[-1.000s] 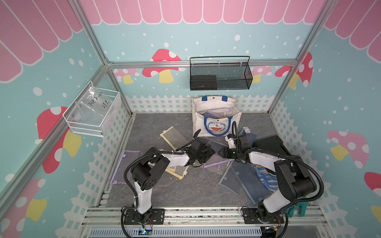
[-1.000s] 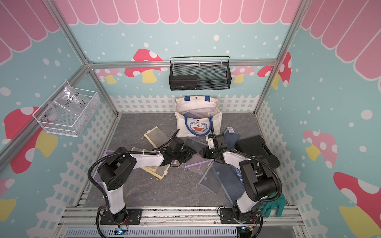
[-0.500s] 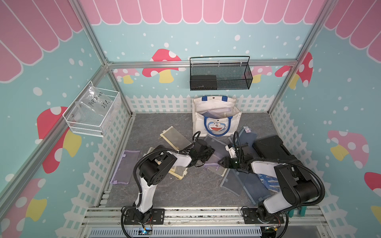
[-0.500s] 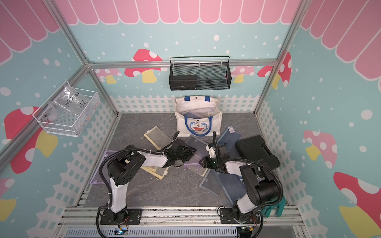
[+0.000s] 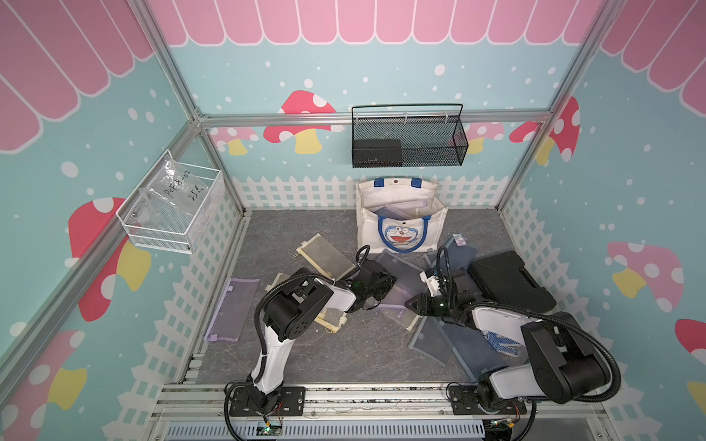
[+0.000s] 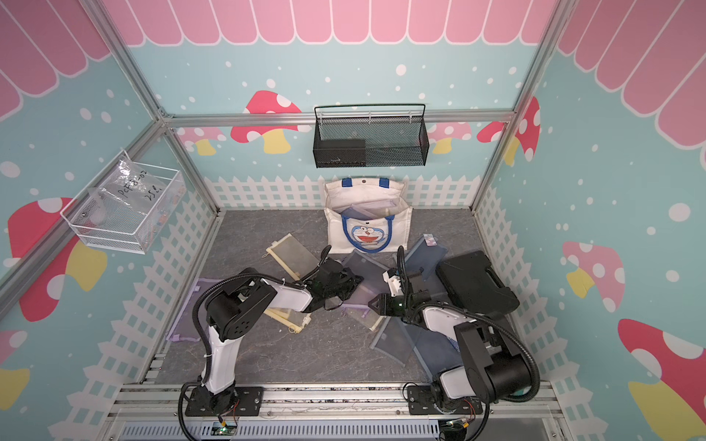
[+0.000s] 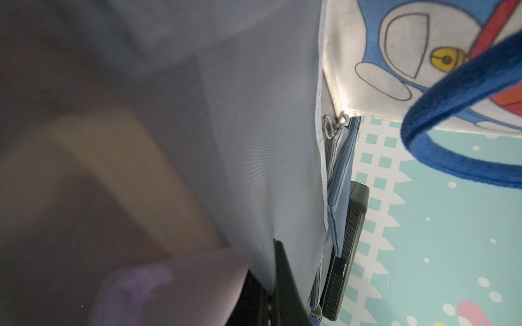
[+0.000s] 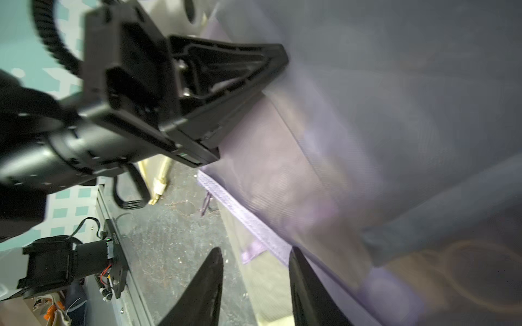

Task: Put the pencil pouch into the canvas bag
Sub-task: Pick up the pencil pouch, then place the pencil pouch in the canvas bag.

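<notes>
Canvas bag [image 5: 401, 214] mouth open above; pouches [image 5: 397, 267], black case [image 5: 508, 280] crowd front.

Walls [image 5: 401, 72] are teal w/ white dots and red-pink mushroom prints; pink scalloped band [image 5: 344, 19] runs along the top. White picket fence print [image 5: 298, 191] goes round the base of walls. Aluminium frame bars [image 5: 267, 119] stand in corners and cross the back wall. Floor [image 5: 344, 355] is grey, stone-like mat. Black mesh basket [image 5: 408, 141] hangs on back wall; white wire basket [image 5: 172, 214] hangs on one side wall, w/ clear plastic bag inside. Light is even, soft.
</notes>
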Motion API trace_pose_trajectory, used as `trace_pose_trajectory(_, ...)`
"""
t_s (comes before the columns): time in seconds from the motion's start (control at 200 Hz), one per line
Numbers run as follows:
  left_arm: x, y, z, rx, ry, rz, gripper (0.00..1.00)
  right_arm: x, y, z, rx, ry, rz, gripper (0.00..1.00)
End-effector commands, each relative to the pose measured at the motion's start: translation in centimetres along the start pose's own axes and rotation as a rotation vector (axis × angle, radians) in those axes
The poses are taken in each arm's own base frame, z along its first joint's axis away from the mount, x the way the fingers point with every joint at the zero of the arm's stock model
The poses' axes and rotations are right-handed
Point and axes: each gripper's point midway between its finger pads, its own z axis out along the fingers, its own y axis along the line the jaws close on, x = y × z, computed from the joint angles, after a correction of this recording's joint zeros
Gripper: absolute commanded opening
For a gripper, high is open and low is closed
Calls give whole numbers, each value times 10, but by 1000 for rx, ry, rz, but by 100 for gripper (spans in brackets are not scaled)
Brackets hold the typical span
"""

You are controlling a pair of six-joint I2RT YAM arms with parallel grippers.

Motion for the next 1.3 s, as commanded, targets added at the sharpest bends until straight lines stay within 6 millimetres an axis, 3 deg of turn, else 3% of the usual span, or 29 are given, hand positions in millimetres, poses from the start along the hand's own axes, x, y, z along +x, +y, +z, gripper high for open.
trace_pose_trajectory(0.0, -2, -14, -10, 42, 11, 54, 0, -15, 21, -17, -11, -26, -52, 46)
trace_pose_trajectory(0.165, 14, -42, -45, 52, 99, 193, 0, -49, 57, -54, -15, -123, -127, 57)
trace_pose_trajectory(0.25, 22, -49, -73, 11, 125, 251, 0, -67, 73, -72, -7, -174, -146, 61)
trace_pose_trajectory(0.415, 28, -64, -136, -31, 108, 260, 0, -100, 83, -104, 92, -272, -149, 62)
trace_pose_trajectory(0.58, 18, -112, -193, 6, 15, 250, 0, -137, 89, -147, 218, -419, -158, 64)
trace_pose_trajectory(0.665, 10, -152, -210, 61, -29, 249, 0, -148, 89, -158, 257, -463, -155, 67)
trace_pose_trajectory(0.821, -3, -214, -207, 154, -70, 202, 0, -155, 85, -174, 323, -507, -128, 72)
trace_pose_trajectory(1.001, -28, -279, -182, 229, -154, 195, 0, -162, 91, -218, 428, -607, -140, 74)
trace_pose_trajectory(1.081, -43, -299, -168, 259, -197, 173, 0, -161, 94, -234, 455, -635, -148, 74)
trace_pose_trajectory(1.201, -60, -330, -145, 341, -264, 160, 0, -152, 94, -241, 469, -628, -151, 74)
trace_pose_trajectory(1.291, -72, -335, -125, 354, -303, 118, 0, -146, 92, -244, 478, -624, -154, 74)
